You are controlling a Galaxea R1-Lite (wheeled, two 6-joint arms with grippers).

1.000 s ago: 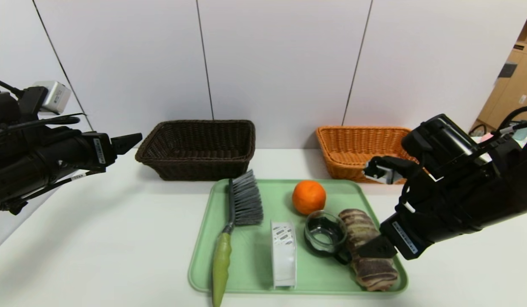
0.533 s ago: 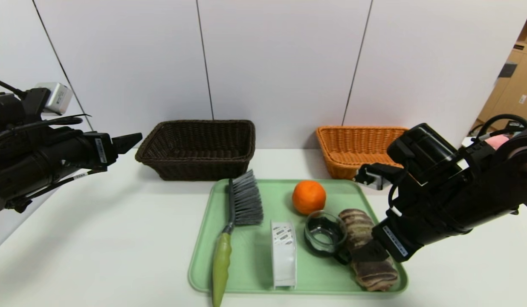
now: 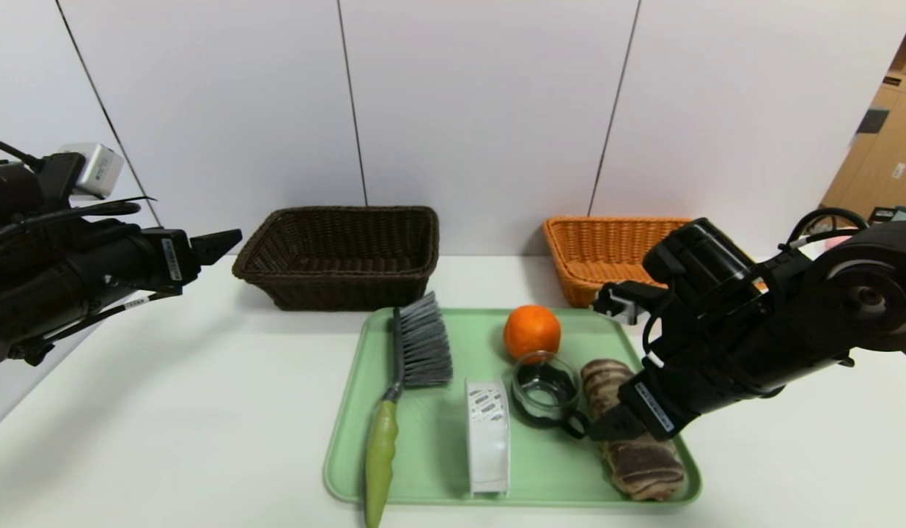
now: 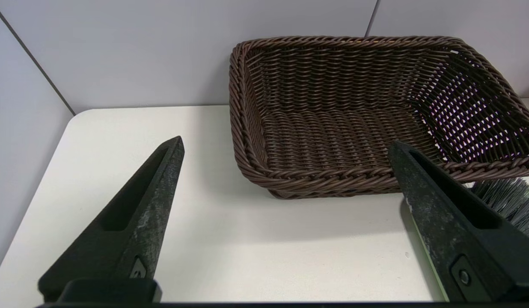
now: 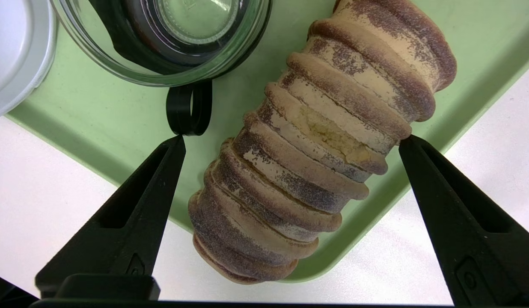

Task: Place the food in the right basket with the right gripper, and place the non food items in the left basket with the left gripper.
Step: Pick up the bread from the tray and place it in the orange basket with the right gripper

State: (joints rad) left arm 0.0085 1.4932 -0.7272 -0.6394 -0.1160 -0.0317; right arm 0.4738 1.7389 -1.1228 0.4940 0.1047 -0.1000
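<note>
Right gripper (image 5: 290, 143) spread wide, angled down over the roll (image 5: 316, 141) — one finger either side, not touching it. Roll lying at the right edge of the green tray (image 3: 431, 440), just beside the glass cup (image 3: 544, 389). Orange (image 3: 531, 331) behind the cup. Left gripper (image 4: 286, 145) spread too, level — parked left of the dark basket (image 3: 343, 253). Orange basket (image 3: 607, 253) behind the right arm.

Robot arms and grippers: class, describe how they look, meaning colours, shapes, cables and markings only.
Both arms are bulky black housings with black cables looping alongside. The left gripper and right gripper each end in two long, tapering, matte black wedge fingers with a shallow hollow and a small screw near the base. White label strips mark each wrist. A silver box-shaped camera tops the left arm.
</note>
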